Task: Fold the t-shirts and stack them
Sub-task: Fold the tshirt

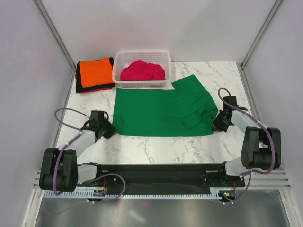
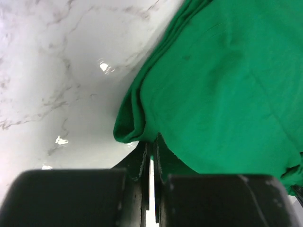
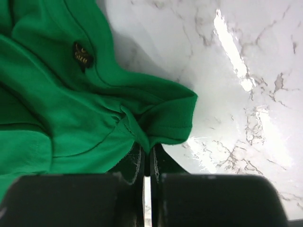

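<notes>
A bright green t-shirt point(image 1: 161, 111) lies spread on the marble table, partly folded, a sleeve doubled over near its right end. My left gripper point(image 1: 110, 129) is shut on the shirt's near left corner point(image 2: 135, 125). My right gripper point(image 1: 218, 124) is shut on the shirt's near right corner point(image 3: 165, 123). A magenta-pink t-shirt point(image 1: 143, 71) lies bunched in the white basket point(image 1: 142, 84). An orange t-shirt point(image 1: 95, 70) lies folded on top of dark ones at the back left.
The white lattice basket stands at the back middle, touching the green shirt's far edge. Frame posts rise at the back corners. Bare marble point(image 1: 156, 151) lies between the shirt and the arm bases.
</notes>
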Motion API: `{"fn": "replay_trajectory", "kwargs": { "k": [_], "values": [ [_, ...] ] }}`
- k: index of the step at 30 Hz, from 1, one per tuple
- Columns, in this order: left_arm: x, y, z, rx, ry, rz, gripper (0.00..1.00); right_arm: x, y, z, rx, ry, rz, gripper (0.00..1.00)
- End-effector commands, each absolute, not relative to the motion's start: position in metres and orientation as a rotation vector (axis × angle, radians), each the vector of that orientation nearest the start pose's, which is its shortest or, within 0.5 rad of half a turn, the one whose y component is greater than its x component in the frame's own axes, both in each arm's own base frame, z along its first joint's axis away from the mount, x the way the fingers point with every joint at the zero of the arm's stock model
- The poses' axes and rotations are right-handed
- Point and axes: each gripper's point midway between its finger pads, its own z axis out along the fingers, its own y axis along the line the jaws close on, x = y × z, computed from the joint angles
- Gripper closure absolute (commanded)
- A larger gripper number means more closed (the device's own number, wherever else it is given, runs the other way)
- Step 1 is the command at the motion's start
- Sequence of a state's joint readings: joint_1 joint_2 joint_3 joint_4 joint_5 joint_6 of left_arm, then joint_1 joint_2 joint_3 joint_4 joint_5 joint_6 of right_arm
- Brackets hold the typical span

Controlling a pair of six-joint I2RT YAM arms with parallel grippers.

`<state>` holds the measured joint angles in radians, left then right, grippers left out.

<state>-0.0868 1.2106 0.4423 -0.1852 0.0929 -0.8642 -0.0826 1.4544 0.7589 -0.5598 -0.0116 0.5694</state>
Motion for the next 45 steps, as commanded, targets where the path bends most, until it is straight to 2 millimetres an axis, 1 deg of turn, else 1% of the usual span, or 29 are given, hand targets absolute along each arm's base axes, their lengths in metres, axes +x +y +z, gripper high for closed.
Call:
{"fn": "replay_trajectory", "kwargs": {
  "k": [1,2,4,6,7,8,9,10,11,12,13,14,15,16,19,22,26,31,32,34,35,36,37,38,39,41,42,43,45],
  "values": [
    [0.304,-0.068,0.067,-0.891,2.298,-0.489,0.98,0.311,0.001,0.052,0.843,2.618,0.179,1.00],
    [0.310,-0.066,0.082,-0.870,2.283,-0.483,0.98,0.311,-0.001,0.063,0.843,2.624,0.164,1.00],
    [0.316,-0.059,0.124,-0.856,2.214,-0.455,0.98,0.328,-0.010,0.109,0.827,2.503,0.133,1.00],
    [0.313,-0.050,0.144,-0.870,2.164,-0.412,0.98,0.321,-0.017,0.136,0.839,2.436,0.100,1.00],
    [0.305,-0.048,0.153,-0.871,2.142,-0.417,0.98,0.315,-0.016,0.137,0.840,2.441,0.098,1.00],
    [0.301,-0.049,0.152,-0.876,2.142,-0.429,0.98,0.307,-0.015,0.134,0.854,2.455,0.098,1.00],
    [0.290,-0.053,0.141,-0.882,2.176,-0.448,0.98,0.297,-0.010,0.131,0.848,2.472,0.125,1.00],
    [0.282,-0.054,0.138,-0.886,2.181,-0.461,0.98,0.279,-0.006,0.110,0.863,2.527,0.121,1.00],
    [0.275,-0.055,0.132,-0.904,2.187,-0.471,0.98,0.270,-0.004,0.101,0.866,2.546,0.128,1.00],
    [0.261,-0.054,0.111,-0.929,2.224,-0.455,0.98,0.263,-0.002,0.097,0.860,2.543,0.140,1.00],
    [0.252,-0.060,0.103,-0.935,2.247,-0.490,0.98,0.246,0.000,0.079,0.875,2.591,0.129,1.00],
    [0.244,-0.060,0.105,-0.945,2.221,-0.517,0.98,0.241,0.001,0.074,0.877,2.599,0.129,1.00],
    [0.232,-0.060,0.088,-0.967,2.247,-0.510,0.98,0.235,0.001,0.071,0.888,2.599,0.130,1.00],
    [0.225,-0.060,0.084,-0.982,2.246,-0.515,0.98,0.228,0.009,0.066,0.893,2.620,0.179,1.00],
    [0.202,-0.059,0.071,-1.048,2.242,-0.523,0.98,0.221,0.019,0.069,0.941,2.597,0.256,1.00],
    [0.197,-0.067,0.077,-1.081,2.206,-0.594,0.96,0.217,0.029,0.075,0.982,2.573,0.337,1.00],
    [0.192,-0.069,0.084,-1.123,2.211,-0.612,0.91,0.206,0.033,0.079,1.000,2.565,0.364,0.88],
    [0.184,-0.068,0.100,-1.136,2.189,-0.625,0.90,0.189,0.039,0.074,1.005,2.597,0.393,0.82],
    [0.182,-0.067,0.102,-1.139,2.184,-0.625,0.88,0.185,0.040,0.073,1.011,2.604,0.393,0.78],
    [0.174,-0.064,0.110,-1.150,2.178,-0.605,0.86,0.178,0.043,0.071,1.019,2.607,0.408,0.61],
    [0.170,-0.062,0.112,-1.155,2.177,-0.592,0.81,0.175,0.044,0.072,1.017,2.604,0.418,0.39],
    [0.169,-0.062,0.120,-1.146,2.163,-0.605,0.78,0.173,0.045,0.072,1.016,2.605,0.424,0.29],
    [0.167,-0.061,0.125,-1.136,2.154,-0.606,0.72,0.172,0.046,0.074,1.010,2.603,0.435,0.22],
    [0.160,-0.060,0.127,-1.137,2.155,-0.600,0.57,0.169,0.046,0.076,1.008,2.606,0.432,0.14],
    [0.160,-0.057,0.139,-1.124,2.126,-0.602,0.50,0.169,0.045,0.080,0.987,2.592,0.431,0.12],
    [0.157,-0.055,0.151,-1.078,2.117,-0.591,0.34,0.174,0.041,0.092,0.957,2.552,0.409,0.10],
    [0.160,-0.047,0.167,-1.061,2.070,-0.552,0.31,0.177,0.038,0.098,0.937,2.532,0.398,0.09],
    [0.160,-0.043,0.174,-1.010,2.070,-0.519,0.29,0.186,0.035,0.110,0.917,2.492,0.390,0.09],
    [0.164,-0.034,0.191,-0.951,2.053,-0.452,0.27,0.203,0.035,0.124,0.872,2.447,0.410,0.09]
  ]
}}
